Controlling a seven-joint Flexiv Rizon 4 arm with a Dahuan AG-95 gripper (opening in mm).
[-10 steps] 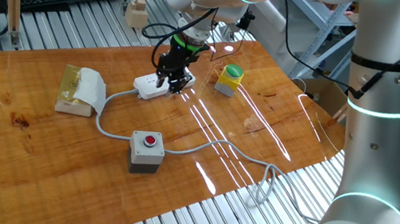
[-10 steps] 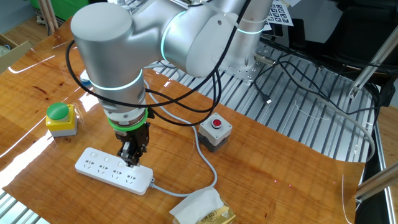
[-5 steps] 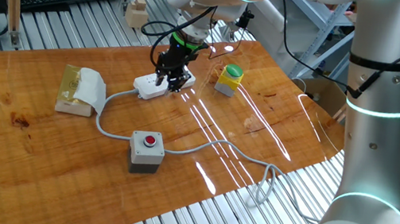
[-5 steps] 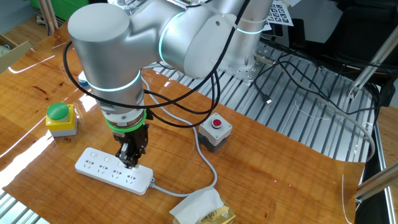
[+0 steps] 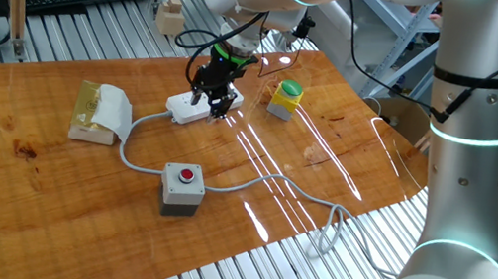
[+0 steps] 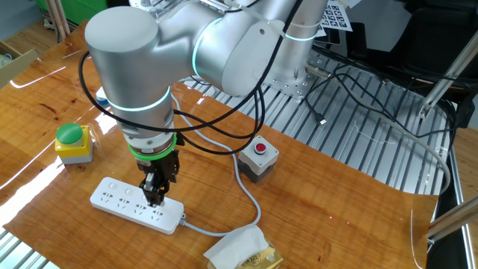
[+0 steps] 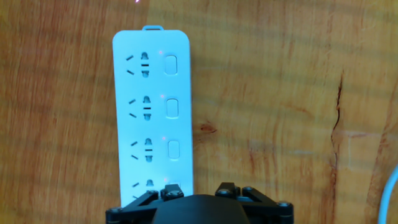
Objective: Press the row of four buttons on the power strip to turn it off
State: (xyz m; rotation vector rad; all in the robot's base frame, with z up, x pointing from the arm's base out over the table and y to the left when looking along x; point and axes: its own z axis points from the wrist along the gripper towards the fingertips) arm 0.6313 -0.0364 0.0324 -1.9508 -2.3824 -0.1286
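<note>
Power strip: white bar, flat on the wooden table, cable leaving the end nearest the tissue pack. It lies lengthwise under the hand, likely so that the four buttons sit in one line and can be pressed in turn. Gripper: pointing straight down over the cable-end socket, a stance suited to pushing a switch from above. Jaws: about half open, with nothing between them; it cannot be told whether they touch the strip. Hand view: shows three buttons in full along the strip's right edge and the fourth half-hidden at the hand's housing; one fixed view also shows the switches, though small. Fixed views: show the arm's posture, the grey box with red button and the green-capped button, all outside the hand view.
</note>
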